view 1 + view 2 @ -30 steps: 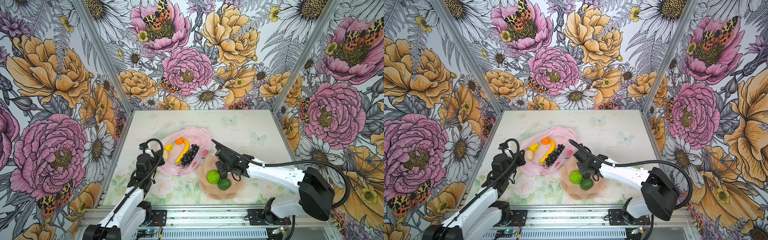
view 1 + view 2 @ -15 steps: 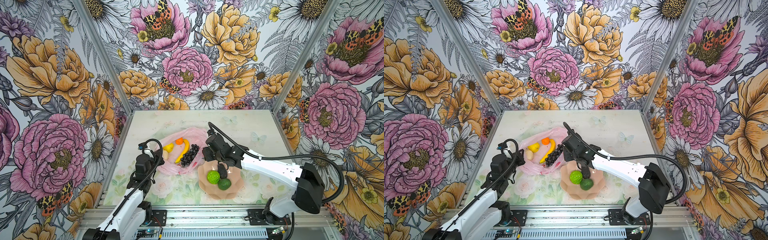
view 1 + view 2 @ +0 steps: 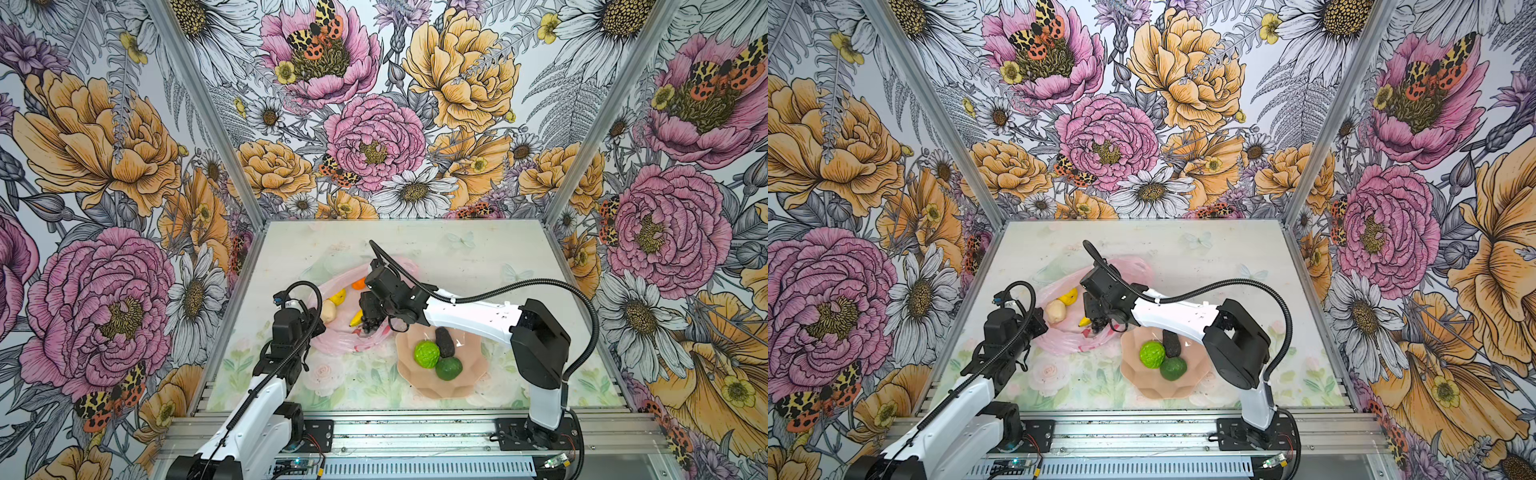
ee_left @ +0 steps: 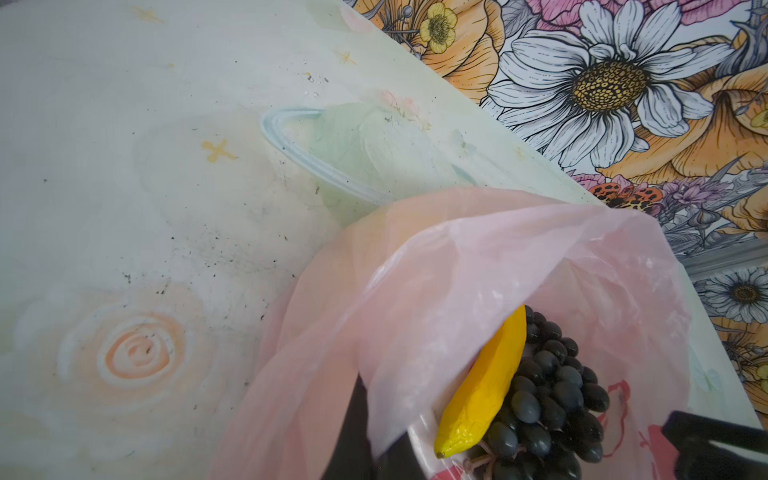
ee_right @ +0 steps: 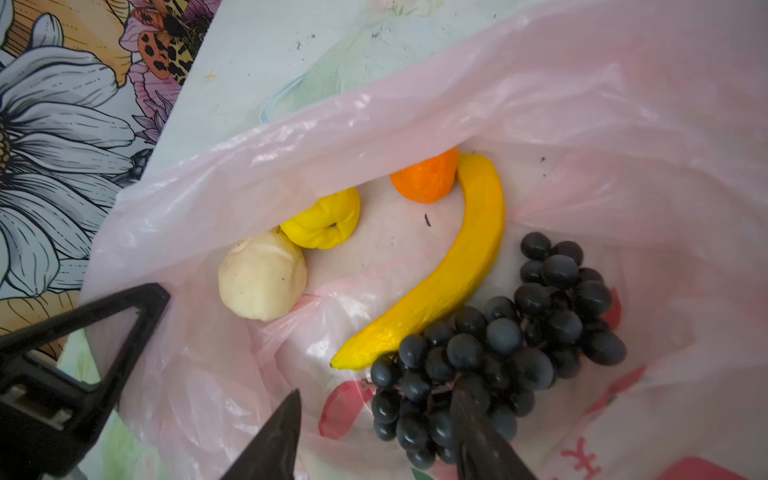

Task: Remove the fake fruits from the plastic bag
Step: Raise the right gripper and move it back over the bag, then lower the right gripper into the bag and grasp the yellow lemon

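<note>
The pink plastic bag (image 3: 332, 341) lies open left of centre in both top views. My left gripper (image 3: 319, 327) is shut on its left rim, and the film drapes over the gripper (image 4: 376, 453) in the left wrist view. Inside the bag lie a banana (image 5: 469, 266), a grape bunch (image 5: 519, 332), an orange (image 5: 424, 180), a lemon (image 5: 322, 222) and a whitish lump (image 5: 262, 282). My right gripper (image 5: 374, 419) hangs open inside the bag's mouth (image 3: 1096, 326). One of its fingers (image 5: 473, 432) is over the near end of the grapes.
A peach scalloped plate (image 3: 469, 370) stands right of the bag. It holds a bumpy lime-green citrus (image 3: 426, 354), a dark elongated fruit (image 3: 444, 341) and a round dark green fruit (image 3: 449, 368). The right forearm (image 3: 469, 318) crosses above the plate's far edge. Floral walls enclose the table.
My right gripper has swung left and away from above the plate to the bag, and now sits over the grapes. The left arm and the bag have stayed put.
</note>
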Controlling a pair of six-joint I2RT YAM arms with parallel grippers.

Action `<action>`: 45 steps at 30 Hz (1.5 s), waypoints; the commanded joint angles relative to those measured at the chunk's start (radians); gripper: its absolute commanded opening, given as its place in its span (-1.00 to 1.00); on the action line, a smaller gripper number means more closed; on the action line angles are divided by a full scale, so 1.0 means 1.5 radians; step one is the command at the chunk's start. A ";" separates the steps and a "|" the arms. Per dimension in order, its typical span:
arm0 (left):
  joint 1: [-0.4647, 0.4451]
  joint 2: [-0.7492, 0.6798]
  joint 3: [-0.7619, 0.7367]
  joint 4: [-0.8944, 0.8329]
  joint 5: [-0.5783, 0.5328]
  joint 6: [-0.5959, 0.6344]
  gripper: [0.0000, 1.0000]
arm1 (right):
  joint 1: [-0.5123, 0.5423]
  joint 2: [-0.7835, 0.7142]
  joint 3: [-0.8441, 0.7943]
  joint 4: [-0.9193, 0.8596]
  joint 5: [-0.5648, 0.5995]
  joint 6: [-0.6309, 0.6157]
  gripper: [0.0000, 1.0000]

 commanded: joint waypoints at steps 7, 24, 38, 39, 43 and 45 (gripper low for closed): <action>0.020 -0.010 0.019 -0.033 -0.024 -0.004 -1.00 | 0.008 0.127 0.122 0.069 -0.064 0.034 0.21; 0.015 0.016 0.062 -0.046 0.007 -0.055 -1.00 | -0.025 0.236 0.133 0.241 -0.140 0.088 0.28; -0.001 0.023 0.066 -0.044 0.015 -0.050 -1.00 | -0.049 0.304 0.190 0.260 -0.156 0.145 0.49; -0.003 0.023 0.066 -0.045 0.014 -0.050 -1.00 | -0.050 0.312 0.199 0.260 -0.162 0.153 0.50; -0.013 0.025 0.067 -0.049 0.010 -0.051 -1.00 | -0.050 0.340 0.242 0.256 -0.179 0.161 0.51; -0.016 0.024 0.067 -0.050 0.008 -0.050 -1.00 | -0.050 0.349 0.254 0.252 -0.178 0.164 0.52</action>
